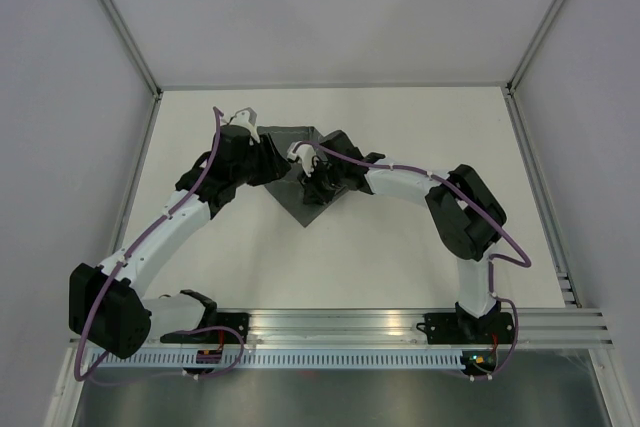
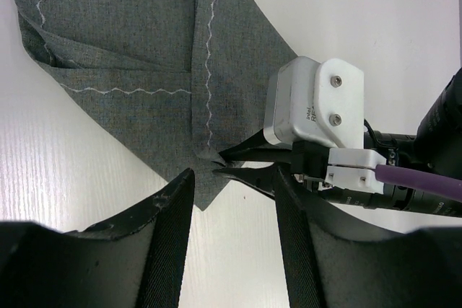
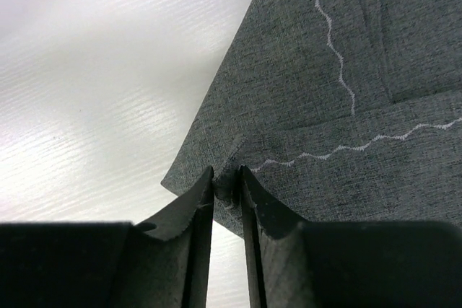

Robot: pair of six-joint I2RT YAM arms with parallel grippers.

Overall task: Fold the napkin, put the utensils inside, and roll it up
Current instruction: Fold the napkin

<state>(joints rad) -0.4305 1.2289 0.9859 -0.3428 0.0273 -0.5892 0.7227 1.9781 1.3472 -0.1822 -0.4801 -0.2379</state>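
Observation:
The dark grey napkin (image 1: pixel 301 209) lies partly folded mid-table, its white wavy hem stitching plain in the left wrist view (image 2: pixel 130 48). My right gripper (image 3: pixel 227 179) is opening at a corner of the napkin (image 3: pixel 339 48), with cloth bunched between its fingertips. In the left wrist view this shows at the napkin's near corner, under the right gripper (image 2: pixel 229 161). My left gripper (image 2: pixel 234 175) is open and empty, its jaws straddling bare table just below that corner. In the top view both grippers, left (image 1: pixel 278 171) and right (image 1: pixel 306 183), meet over the napkin. The utensils are out of view.
The white table (image 1: pixel 420 127) is walled by grey panels at the back and sides. An aluminium rail (image 1: pixel 350 325) runs along the near edge with both arm bases. The right wrist's white camera housing (image 2: pixel 312 102) sits close to my left gripper's right finger.

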